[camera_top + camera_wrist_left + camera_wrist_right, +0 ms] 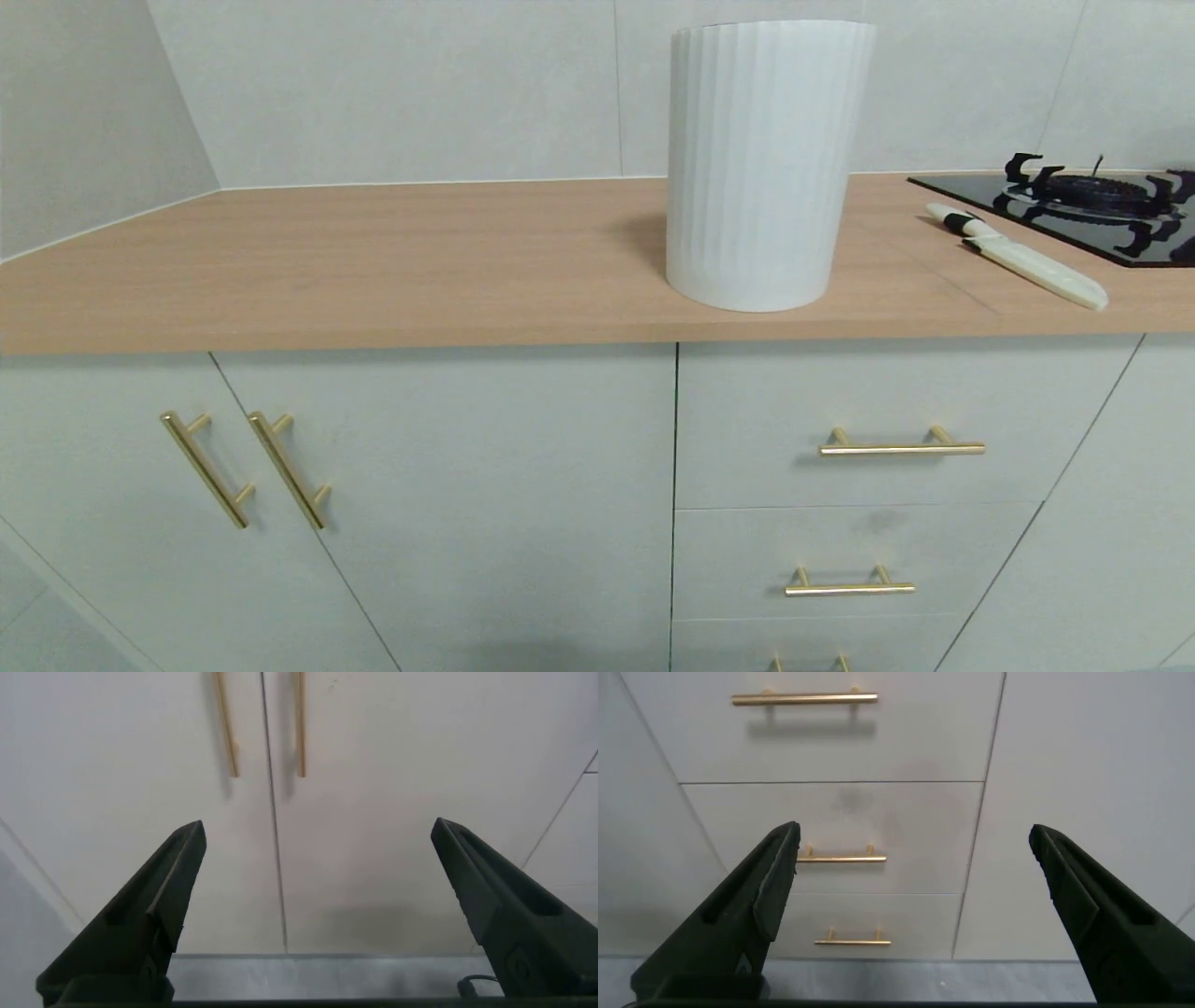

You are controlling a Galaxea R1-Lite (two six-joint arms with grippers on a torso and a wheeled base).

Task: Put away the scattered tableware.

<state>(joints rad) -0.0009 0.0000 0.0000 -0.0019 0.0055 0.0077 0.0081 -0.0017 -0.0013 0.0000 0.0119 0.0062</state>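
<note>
The left pincer point(318, 826) and right pincer point(914, 831) are both spread, empty, down below the white holder point(761, 168); the knife point(1018, 257) lies on the desk point(373, 261) to its right; a clumsy reach might topple the holder or slide the knife off the edge.

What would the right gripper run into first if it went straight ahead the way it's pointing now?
Most likely the middle drawer front, beside its gold handle: the open right gripper faces it with nothing visible in between. How far off it is, the picture does not tell.
</note>
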